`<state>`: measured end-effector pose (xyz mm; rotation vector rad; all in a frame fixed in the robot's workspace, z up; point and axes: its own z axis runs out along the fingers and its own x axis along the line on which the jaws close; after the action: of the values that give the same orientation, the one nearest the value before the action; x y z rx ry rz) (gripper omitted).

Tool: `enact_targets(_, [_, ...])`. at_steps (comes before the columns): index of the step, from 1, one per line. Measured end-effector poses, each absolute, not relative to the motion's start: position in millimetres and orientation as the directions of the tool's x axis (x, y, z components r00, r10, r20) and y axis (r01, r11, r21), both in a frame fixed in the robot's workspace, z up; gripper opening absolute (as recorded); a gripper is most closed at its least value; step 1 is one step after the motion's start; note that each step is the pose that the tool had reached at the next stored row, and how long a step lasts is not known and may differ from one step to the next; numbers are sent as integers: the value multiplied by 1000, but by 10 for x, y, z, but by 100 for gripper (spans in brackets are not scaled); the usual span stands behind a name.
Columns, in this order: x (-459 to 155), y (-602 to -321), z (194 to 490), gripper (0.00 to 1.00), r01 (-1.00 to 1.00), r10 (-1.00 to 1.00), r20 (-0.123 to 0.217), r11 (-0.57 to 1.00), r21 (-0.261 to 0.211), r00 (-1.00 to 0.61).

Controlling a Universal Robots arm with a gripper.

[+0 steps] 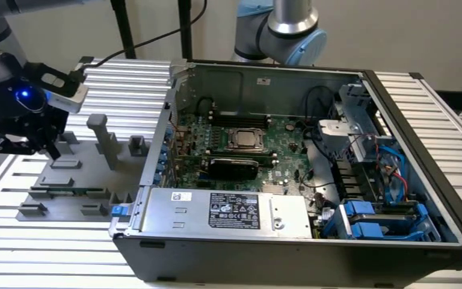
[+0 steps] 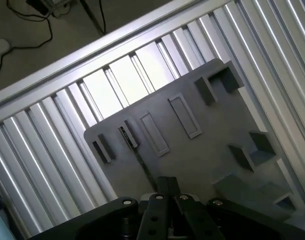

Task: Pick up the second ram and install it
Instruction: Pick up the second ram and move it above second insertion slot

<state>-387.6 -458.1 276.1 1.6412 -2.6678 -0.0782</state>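
Our gripper [image 1: 53, 150] has fingers clenched, apparently empty; the second ram [image 1: 67, 192] seemingly sits below them in the grey tray [image 1: 86, 171], not yet picked.

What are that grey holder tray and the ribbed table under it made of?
Grey holder tray: likely plastic, perhaps 3D-printed; matte, uniform grey, with blocky moulded pockets.
Ribbed table: looks like aluminium extrusion; pale silvery sheen and straight parallel grooves.

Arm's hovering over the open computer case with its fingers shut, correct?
Not quite. The exterior view shows the fingers shut, but over the gray parts tray, which lies to the exterior view's left of the open computer case, not over the case itself.
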Motion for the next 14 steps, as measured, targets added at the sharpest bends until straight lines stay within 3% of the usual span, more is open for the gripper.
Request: enact_targets(14, [-3876, -4581, 2670, 11, -977, -977, -21, 211, 38, -212])
